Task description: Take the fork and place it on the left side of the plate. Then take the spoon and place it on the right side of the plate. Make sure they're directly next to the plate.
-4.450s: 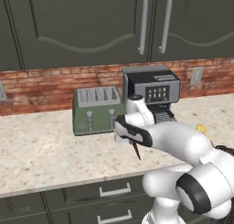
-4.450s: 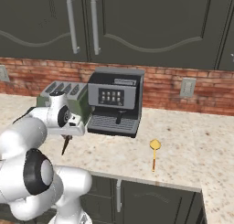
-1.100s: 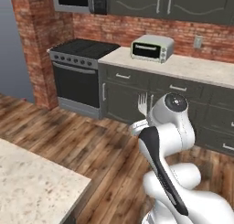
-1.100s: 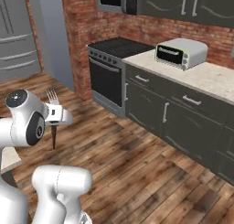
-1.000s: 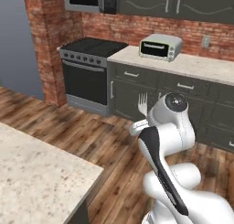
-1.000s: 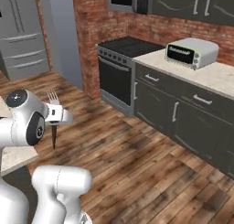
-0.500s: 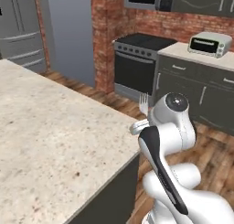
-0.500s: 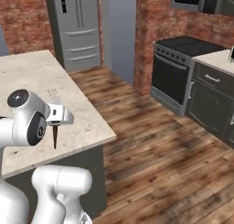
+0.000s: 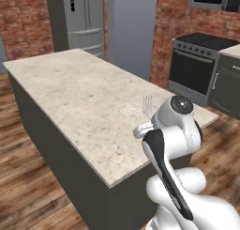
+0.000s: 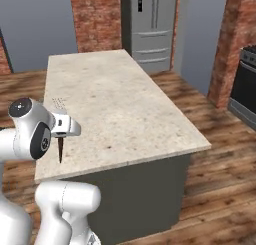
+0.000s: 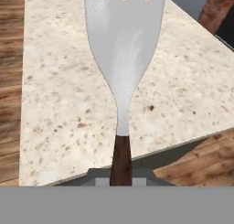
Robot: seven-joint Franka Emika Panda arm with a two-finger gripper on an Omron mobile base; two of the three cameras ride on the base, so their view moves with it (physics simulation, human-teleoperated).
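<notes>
My gripper [image 10: 64, 127] is shut on the fork [image 11: 123, 58], holding it by its dark brown handle [image 10: 60, 148]. The fork stands upright, its silvery-white tines [image 9: 149, 104] rising above the hand. It hangs over the near end of a speckled beige island counter [image 9: 84, 102]. In the hand view the tines point out over the counter top [image 11: 55, 90]. The plate and the spoon are out of view.
The island counter [image 10: 115, 99] stretches away from me, with wood floor [image 10: 220, 159] around it. A steel fridge [image 9: 84, 18] stands beyond its far end, against brick walls. A dark stove [image 9: 197, 67] stands to the right.
The whole picture has swung: the base turned from the stove and toaster-oven wall to face the island counter. The fork stays upright in the shut gripper, and the arm's pose is unchanged.
</notes>
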